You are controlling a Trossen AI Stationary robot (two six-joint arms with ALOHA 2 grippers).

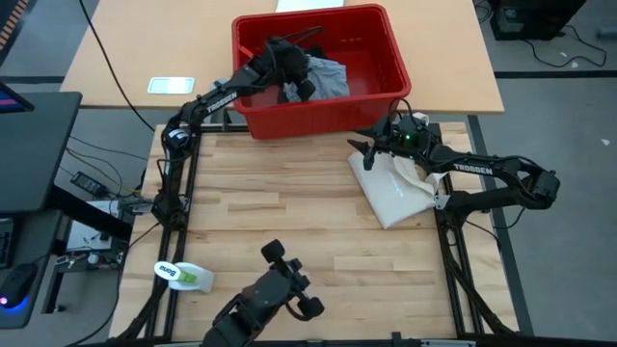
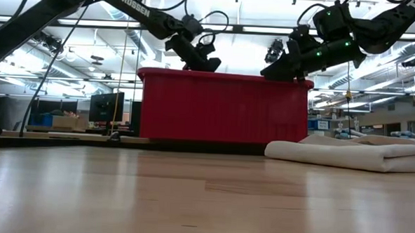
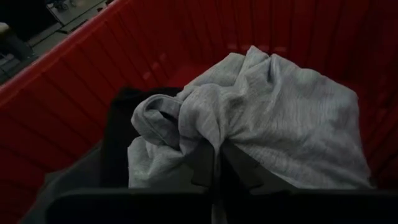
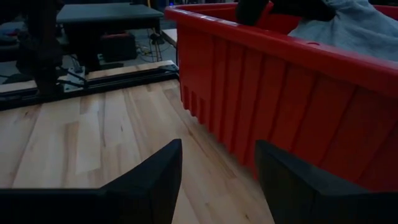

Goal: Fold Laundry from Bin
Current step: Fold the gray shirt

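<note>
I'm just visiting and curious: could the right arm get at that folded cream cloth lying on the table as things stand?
Probably yes. The right gripper hangs with its jaws open beside the red bin, right at the edge of the cream cloth. Nothing lies between them, and the left gripper is away inside the bin, closed on the grey T-shirt.

1 red bin [image 1: 386, 43], 2 garments [image 1: 333, 77], 1 tote bag [image 1: 395, 193], 1 bottle [image 1: 183, 275]

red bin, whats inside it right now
A light grey T-shirt lies bunched over a black garment. The left gripper is shut on the T-shirt. Anything beneath is covered.
</note>
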